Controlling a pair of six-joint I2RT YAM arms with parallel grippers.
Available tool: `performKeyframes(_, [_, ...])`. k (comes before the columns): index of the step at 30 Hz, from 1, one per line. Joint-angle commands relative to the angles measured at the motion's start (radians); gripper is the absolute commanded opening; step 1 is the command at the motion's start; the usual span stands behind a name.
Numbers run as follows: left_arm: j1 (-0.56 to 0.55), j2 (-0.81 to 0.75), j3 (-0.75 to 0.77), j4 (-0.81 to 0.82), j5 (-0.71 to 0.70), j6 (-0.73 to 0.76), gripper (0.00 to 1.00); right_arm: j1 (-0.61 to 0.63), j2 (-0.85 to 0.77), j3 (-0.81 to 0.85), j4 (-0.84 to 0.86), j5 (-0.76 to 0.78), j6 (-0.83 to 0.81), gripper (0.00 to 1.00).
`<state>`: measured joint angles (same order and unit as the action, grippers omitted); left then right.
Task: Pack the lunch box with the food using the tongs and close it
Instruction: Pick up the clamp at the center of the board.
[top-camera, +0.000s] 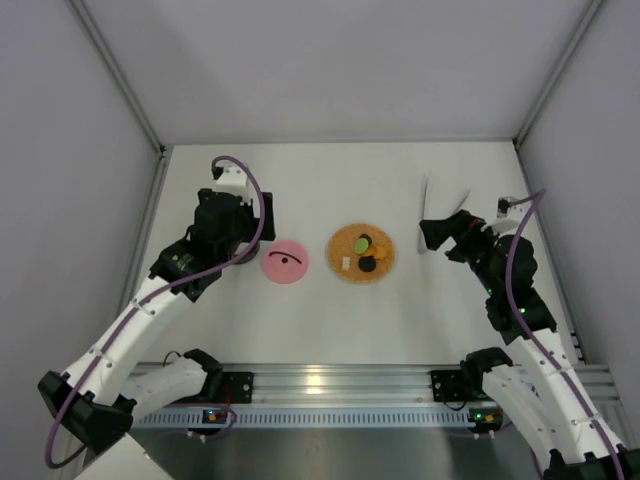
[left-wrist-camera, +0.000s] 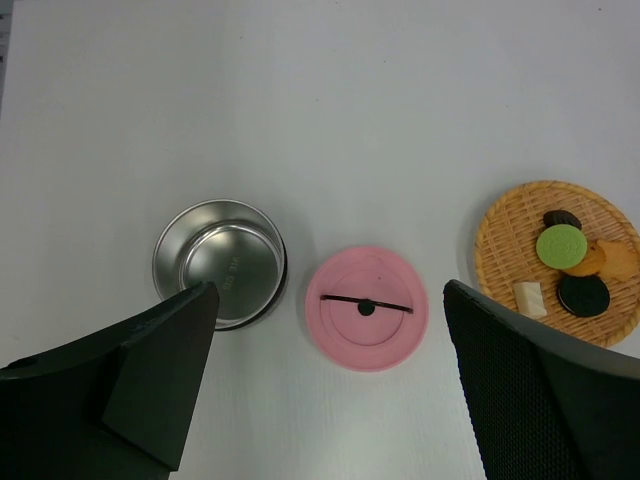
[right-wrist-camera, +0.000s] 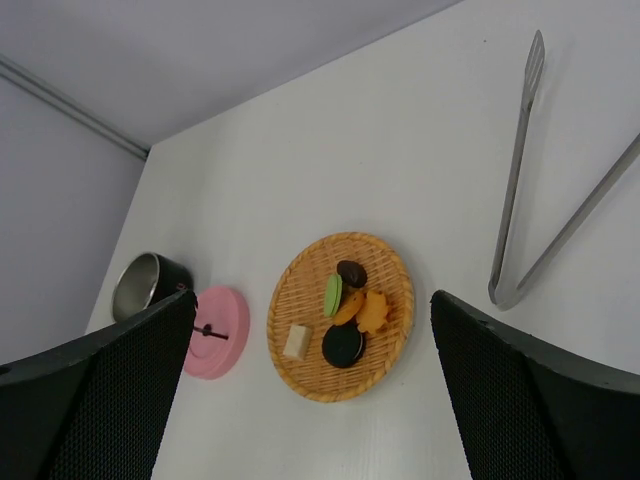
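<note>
The lunch box is a round steel tin (left-wrist-camera: 218, 262), empty and uncovered, with its pink lid (left-wrist-camera: 367, 307) lying flat on the table beside it. The food (left-wrist-camera: 561, 245) lies on an orange woven plate (left-wrist-camera: 500, 235): green, orange, black and pale yellow pieces. My left gripper (left-wrist-camera: 330, 400) hangs open above the tin and lid and holds nothing. In the top view it (top-camera: 240, 222) hides the tin. The silver tongs (right-wrist-camera: 540, 190) lie in a V on the table, right of the plate. My right gripper (right-wrist-camera: 310, 400) is open and empty, high up to the right of the plate (right-wrist-camera: 300, 372) and close to the tongs (top-camera: 426, 195).
In the top view the lid (top-camera: 285, 261) and the plate (top-camera: 338, 240) lie side by side mid-table. Grey walls close in the left, back and right. A metal rail (top-camera: 330, 385) carrying the arm bases runs along the near edge.
</note>
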<state>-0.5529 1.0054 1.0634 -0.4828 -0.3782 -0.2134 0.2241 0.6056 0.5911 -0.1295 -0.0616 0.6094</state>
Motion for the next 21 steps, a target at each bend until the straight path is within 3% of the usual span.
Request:
performKeyframes(1, [-0.001,-0.005,-0.006,0.039,-0.027,0.011,0.99,-0.012,0.006,0.015,-0.004,0.02,-0.016,0.99])
performKeyframes(12, [-0.002,0.004,-0.006,0.032,-0.064,0.008,0.99,-0.012,0.095,0.059,-0.11,0.17,-0.034,0.99])
performKeyframes(16, [-0.002,0.01,-0.005,0.03,-0.077,0.008,0.99,-0.017,0.219,0.12,-0.154,0.302,-0.045,0.99])
performKeyframes(21, [-0.001,0.015,-0.01,0.029,-0.083,0.009,0.99,-0.046,0.416,0.249,-0.202,0.341,-0.046,0.99])
